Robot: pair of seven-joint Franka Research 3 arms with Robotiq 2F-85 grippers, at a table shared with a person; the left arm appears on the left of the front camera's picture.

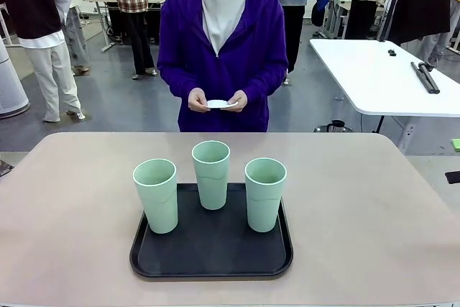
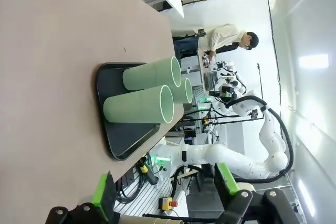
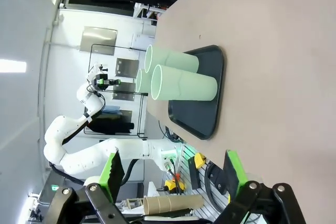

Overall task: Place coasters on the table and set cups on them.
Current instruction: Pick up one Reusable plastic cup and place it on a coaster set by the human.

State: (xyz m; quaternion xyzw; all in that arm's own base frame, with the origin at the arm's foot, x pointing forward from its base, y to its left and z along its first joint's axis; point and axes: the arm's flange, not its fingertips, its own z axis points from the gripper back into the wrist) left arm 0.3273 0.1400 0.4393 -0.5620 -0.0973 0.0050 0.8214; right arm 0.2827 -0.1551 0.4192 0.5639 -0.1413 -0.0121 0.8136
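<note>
While hands (image 1: pixel 198 100) hold coasters (image 1: pixel 218 103) | cups (image 1: pixel 210 177) upright on tray (image 1: pixel 215 253)

— How is the light from the front?
— Bright and even, coming from overhead. The cups (image 1: pixel 210 174) are crisp. The black tray (image 1: pixel 212 253) has a faint sheen and throws only a thin, soft shadow on the matte table (image 1: pixel 359 199), which shows no glare.
— And the wrist cameras?
— Both are rolled sideways and wide-angle, so lines bow toward the edges. A ceiling lamp (image 2: pixel 314 61) burns out white in the left wrist view, as does a light panel (image 3: pixel 13 66) in the right. The left claw (image 2: pixel 164 187) and right claw (image 3: pixel 171 170), close to the lens, look slightly soft.
</note>
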